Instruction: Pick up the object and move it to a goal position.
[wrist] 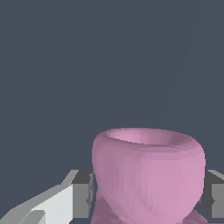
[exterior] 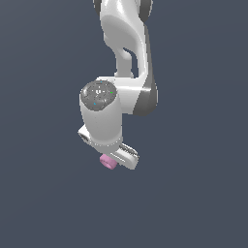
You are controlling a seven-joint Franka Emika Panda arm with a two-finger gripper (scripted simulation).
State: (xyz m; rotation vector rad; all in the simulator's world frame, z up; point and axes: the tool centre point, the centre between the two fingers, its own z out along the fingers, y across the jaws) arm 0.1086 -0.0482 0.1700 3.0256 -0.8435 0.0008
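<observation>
Pink object between jaws of white gripper.

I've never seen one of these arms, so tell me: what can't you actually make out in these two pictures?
- Exterior view: the gripper fingertips, hidden behind the white hand; the pink object is too small for detail.
- Wrist view: the pink object's bottom, cut off by the frame edge.
- Neither view shows any goal marker.

Exterior view looks from afar at the arm; wrist view sits close behind the claw.
</observation>
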